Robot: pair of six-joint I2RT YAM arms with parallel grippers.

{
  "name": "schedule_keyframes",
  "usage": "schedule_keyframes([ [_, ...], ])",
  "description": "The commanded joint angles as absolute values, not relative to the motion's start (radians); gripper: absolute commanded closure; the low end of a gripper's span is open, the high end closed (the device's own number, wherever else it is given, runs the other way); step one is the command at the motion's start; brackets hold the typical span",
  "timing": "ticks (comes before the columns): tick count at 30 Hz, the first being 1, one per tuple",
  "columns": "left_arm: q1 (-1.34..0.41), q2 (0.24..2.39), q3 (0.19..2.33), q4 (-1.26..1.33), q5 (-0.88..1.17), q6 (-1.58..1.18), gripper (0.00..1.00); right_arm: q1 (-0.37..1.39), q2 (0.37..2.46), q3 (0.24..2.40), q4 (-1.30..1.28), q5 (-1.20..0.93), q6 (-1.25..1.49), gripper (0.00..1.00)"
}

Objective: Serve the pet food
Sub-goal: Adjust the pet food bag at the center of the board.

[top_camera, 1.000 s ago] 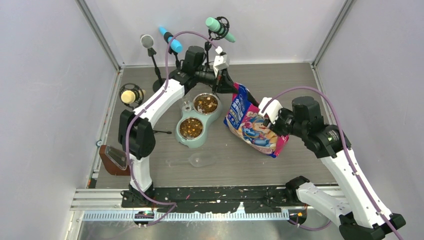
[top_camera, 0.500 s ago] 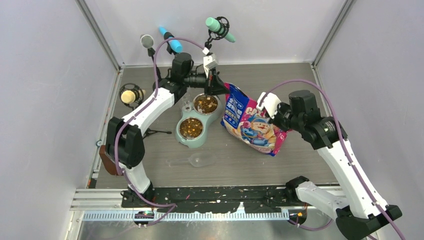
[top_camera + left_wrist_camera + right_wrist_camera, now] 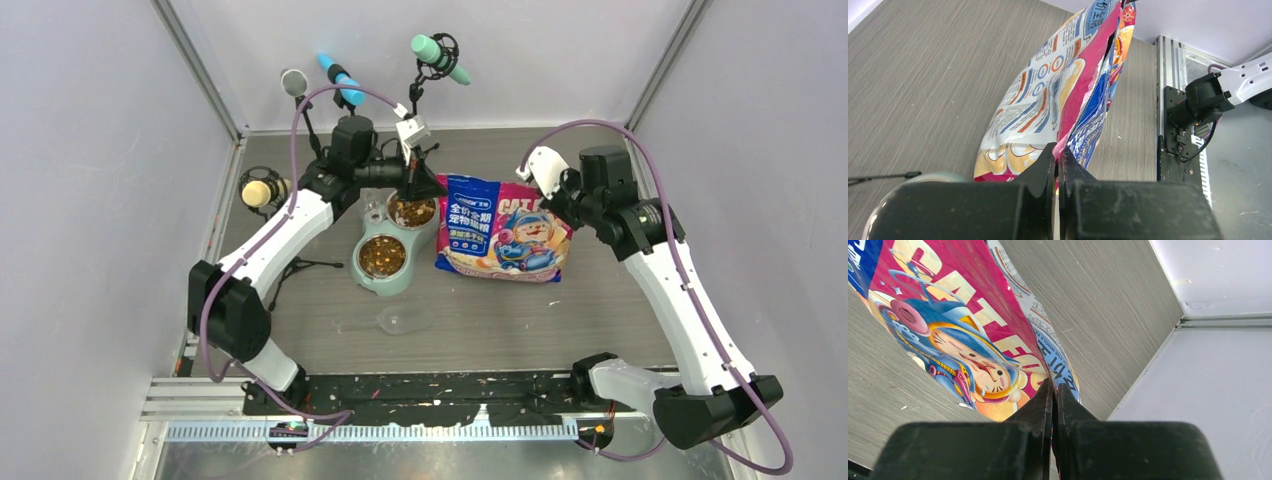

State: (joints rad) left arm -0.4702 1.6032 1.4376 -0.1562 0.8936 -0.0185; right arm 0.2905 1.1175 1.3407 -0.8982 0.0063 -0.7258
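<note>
The pink, white and blue cartoon-printed bag (image 3: 505, 232) stands upright on the table right of the feeder, stretched between both grippers. My left gripper (image 3: 427, 186) is shut on the bag's left top corner; in the left wrist view its jaws (image 3: 1058, 150) pinch the pink seam of the bag (image 3: 1048, 100). My right gripper (image 3: 563, 199) is shut on the right top corner, jaws (image 3: 1054, 386) clamped on the edge of the bag (image 3: 958, 325). Brown pet food (image 3: 382, 257) fills the near steel bowl and the far bowl (image 3: 411, 210) of the mint-green feeder (image 3: 374, 283).
A clear plastic scoop (image 3: 396, 320) lies in front of the feeder. Several microphones on stands (image 3: 340, 78) line the back and left, one yellow (image 3: 260, 190). A brown holder (image 3: 225, 318) sits at the left edge. Walls close in on three sides.
The right gripper closed on the bag's edge and swung toward the back. The left gripper shifted left. The bag went from hanging slanted to standing level and spread wide.
</note>
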Motion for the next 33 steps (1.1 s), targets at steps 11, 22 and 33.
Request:
schedule_keyframes([
  [11, -0.436, 1.483, 1.443, -0.232, 0.822, 0.034, 0.87, 0.249, 1.101, 1.332, -0.609, -0.276, -0.460, 0.67],
  [22, -0.486, 1.498, 1.486, -0.285, 0.770, 0.078, 0.57, 0.250, 1.109, 1.326, -0.659, -0.377, -0.247, 0.42],
  [33, -0.485, 1.478, 1.490, -0.302, 0.755, 0.117, 0.54, 0.250, 1.111, 1.397, -0.678, -0.220, -0.096, 0.37],
])
